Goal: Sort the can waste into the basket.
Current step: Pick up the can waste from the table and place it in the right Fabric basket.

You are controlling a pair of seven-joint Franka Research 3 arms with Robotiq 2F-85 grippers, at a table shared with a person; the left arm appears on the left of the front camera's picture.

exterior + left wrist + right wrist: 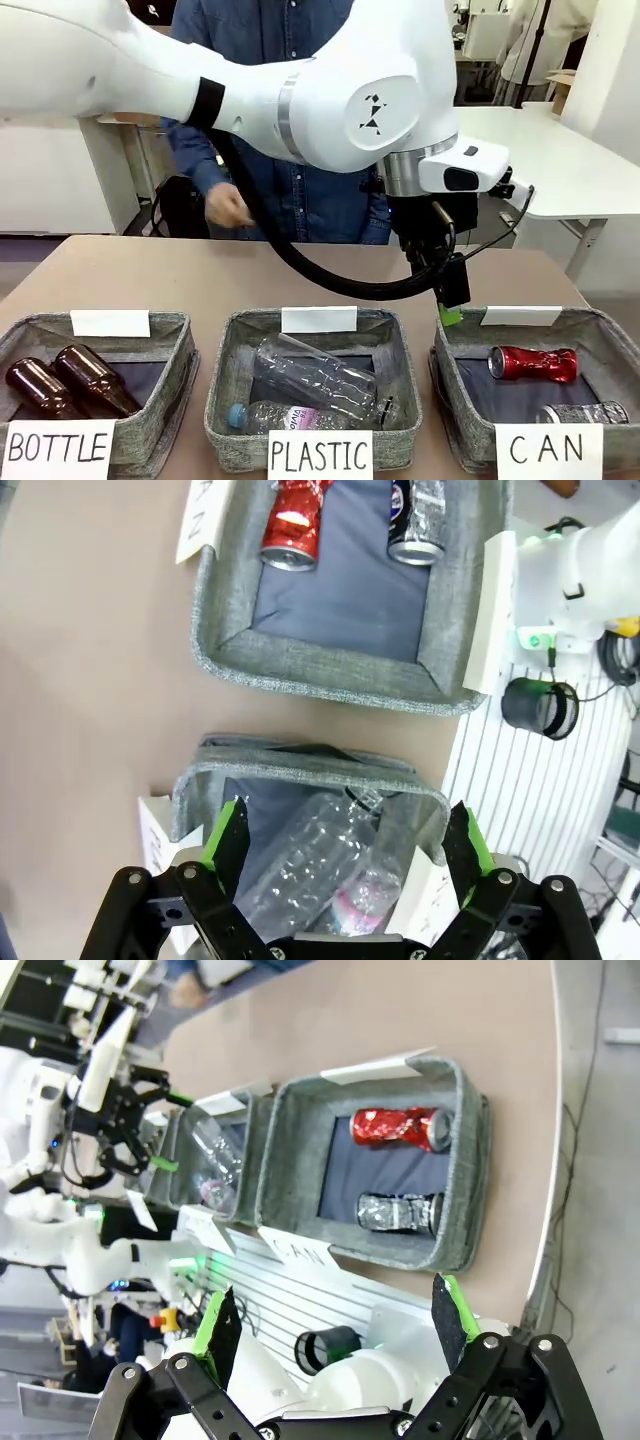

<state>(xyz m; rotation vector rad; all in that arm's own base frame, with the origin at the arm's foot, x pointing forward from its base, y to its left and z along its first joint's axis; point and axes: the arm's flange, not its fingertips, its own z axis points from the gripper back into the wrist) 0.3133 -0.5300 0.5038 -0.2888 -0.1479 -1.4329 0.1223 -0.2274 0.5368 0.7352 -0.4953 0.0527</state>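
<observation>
The grey basket (447, 392) with the white CAN sign (548, 450) stands at the front right of the table. Two dented cans lie inside it: a shiny red can (533, 363) and a silver-grey can (585, 412). My left gripper (448, 305) hangs open and empty just above the basket's back left corner. In the left wrist view that gripper (345, 845) is spread over the PLASTIC basket, with the CAN basket (320, 675), red can (290, 525) and silver can (415, 525) beyond. My right gripper (335, 1320) is open, high off to the side of the basket (275, 1160) holding the red can (400, 1127) and silver can (398, 1212).
A PLASTIC basket (222, 385) with clear bottles (315, 380) stands in the middle, and a BOTTLE basket (180, 350) with brown glass bottles (90, 380) on the left. A person in a blue shirt stands at the far side, one hand (228, 208) low. Bare table lies behind the baskets.
</observation>
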